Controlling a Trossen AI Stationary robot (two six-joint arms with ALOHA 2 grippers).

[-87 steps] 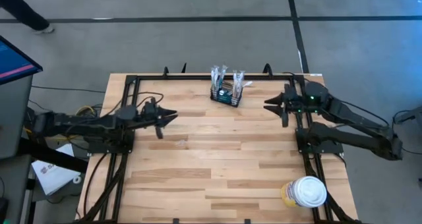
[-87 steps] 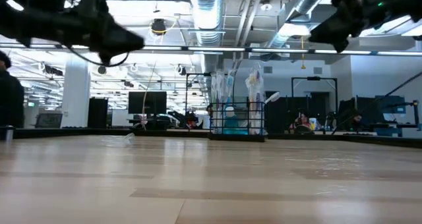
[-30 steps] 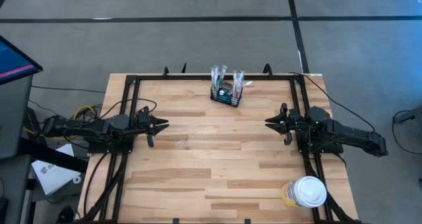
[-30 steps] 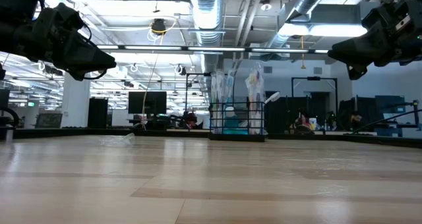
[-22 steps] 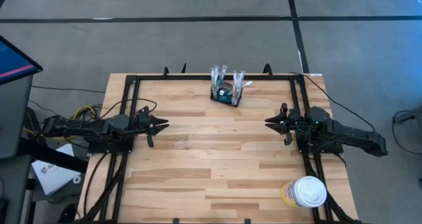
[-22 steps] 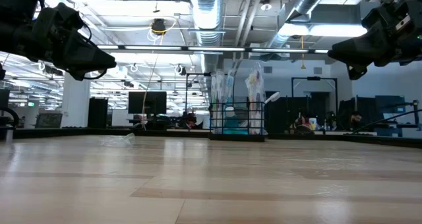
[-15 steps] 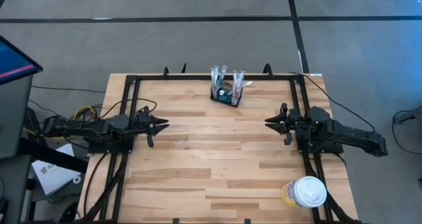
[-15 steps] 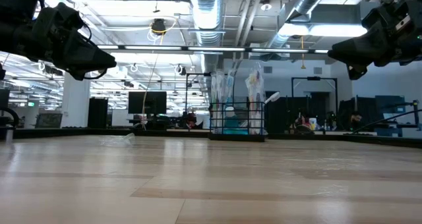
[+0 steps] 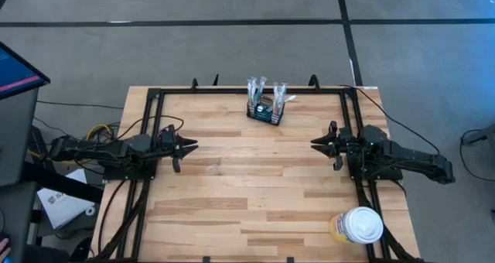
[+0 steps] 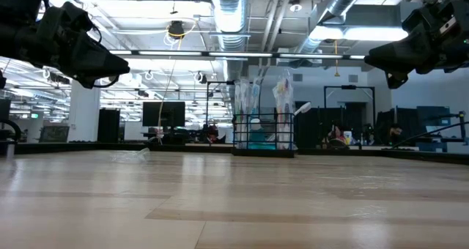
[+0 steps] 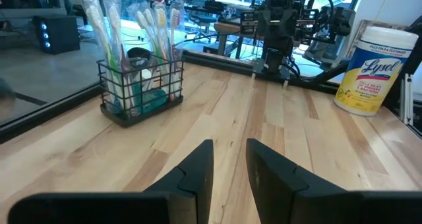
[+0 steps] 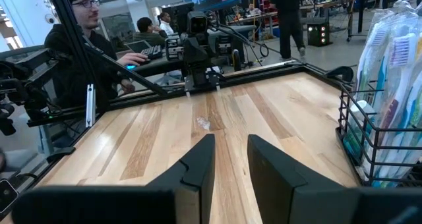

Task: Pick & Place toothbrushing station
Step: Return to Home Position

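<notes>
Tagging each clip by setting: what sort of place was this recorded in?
Probably an open-plan robotics lab or workshop: exposed ceiling ducts overhead, people at computer desks beyond the wooden table, and a bare concrete floor around it.

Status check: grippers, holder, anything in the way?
Left gripper empty, slightly open, at left of table. Right gripper same, right side. Holder upright at far edge, toothbrushes inside. Nothing in the way; tub at near right corner.

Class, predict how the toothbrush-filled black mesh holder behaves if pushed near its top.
Probably tips: toothbrushes rise well above the low mesh holder. Likely light, being open wire. Pushed low, it may slide on the smooth table.
</notes>
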